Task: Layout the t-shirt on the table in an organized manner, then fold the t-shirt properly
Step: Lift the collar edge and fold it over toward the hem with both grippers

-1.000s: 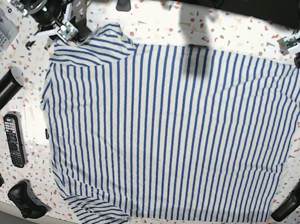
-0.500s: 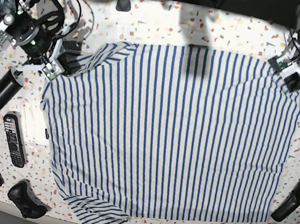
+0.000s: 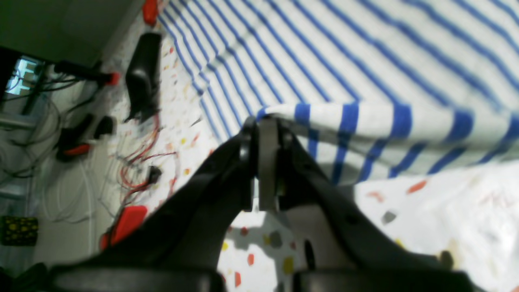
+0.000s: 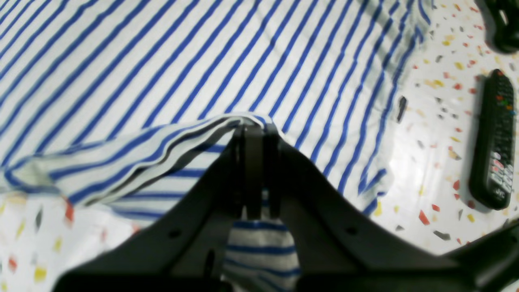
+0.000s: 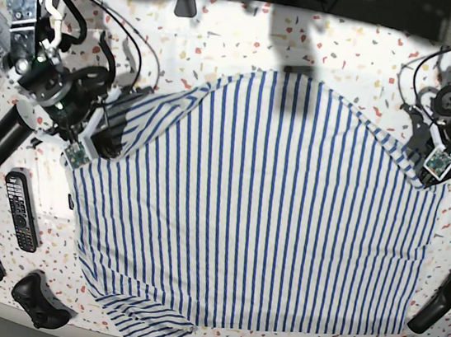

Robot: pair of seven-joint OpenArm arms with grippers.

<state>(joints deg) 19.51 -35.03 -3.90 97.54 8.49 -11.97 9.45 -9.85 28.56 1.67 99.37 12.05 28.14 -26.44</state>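
The white short-sleeved cloth t-shirt with thin blue stripes [image 5: 254, 205] lies spread across the middle of the white speckled terrazzo-look surface [image 5: 251, 35], its far edge lifted at both corners. The left end effector [image 3: 265, 121] is clamped on the shirt's far hem corner, which is raised off the surface. The right end effector [image 4: 253, 127] is clamped on the far sleeve-side edge. A black remote control [image 5: 22, 210] lies just beside the shirt's sleeve side.
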